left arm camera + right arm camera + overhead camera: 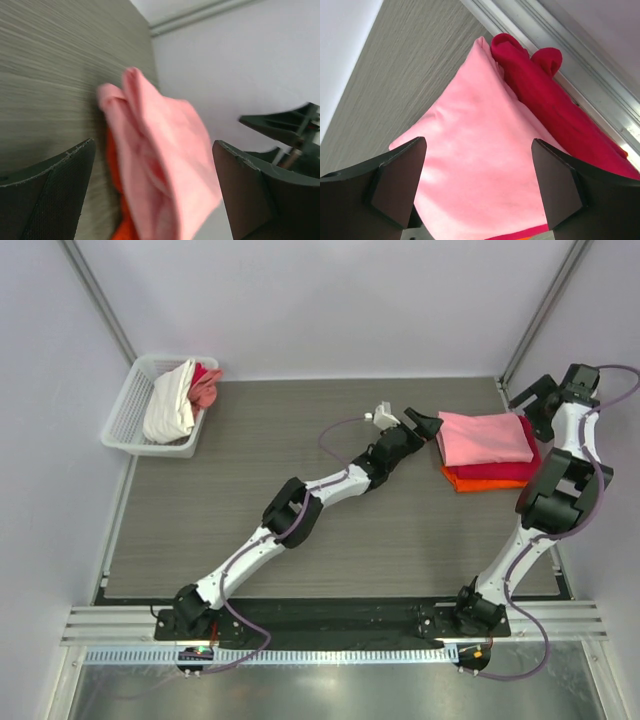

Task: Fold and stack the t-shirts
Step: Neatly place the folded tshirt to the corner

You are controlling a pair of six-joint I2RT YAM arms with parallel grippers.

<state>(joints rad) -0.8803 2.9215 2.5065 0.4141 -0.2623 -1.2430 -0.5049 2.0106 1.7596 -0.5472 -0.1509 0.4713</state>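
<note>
1. Basket (118, 426): white mesh, far-left corner of the table (300, 540). It holds unfolded garments: a white t-shirt (168, 402) draped over the rim and a pink-red one (206, 386) behind it. There may be more underneath; the heap hides it.
2. Left gripper (424, 424): reached out across mid-table, just beside the left edge of the stack. Its jaws are spread wide and hold nothing. The wrist view is blurred but shows cloth ahead of the fingers, not between them.
3. Stack: far-right part of the table. A folded pink t-shirt (485, 437) lies on top, over a crimson t-shirt (531, 455) and an orange t-shirt (482, 480). Its long axis runs left to right in the overhead view.
4. Right gripper (477, 142): poised over the stack's right end, with jaws fully apart and empty.
5. Governing relation: the unfolded shirts lie well apart from both grippers, on the far left. The left arm is the nearer, and it would probably have to swing back across the table to fetch one.
</note>
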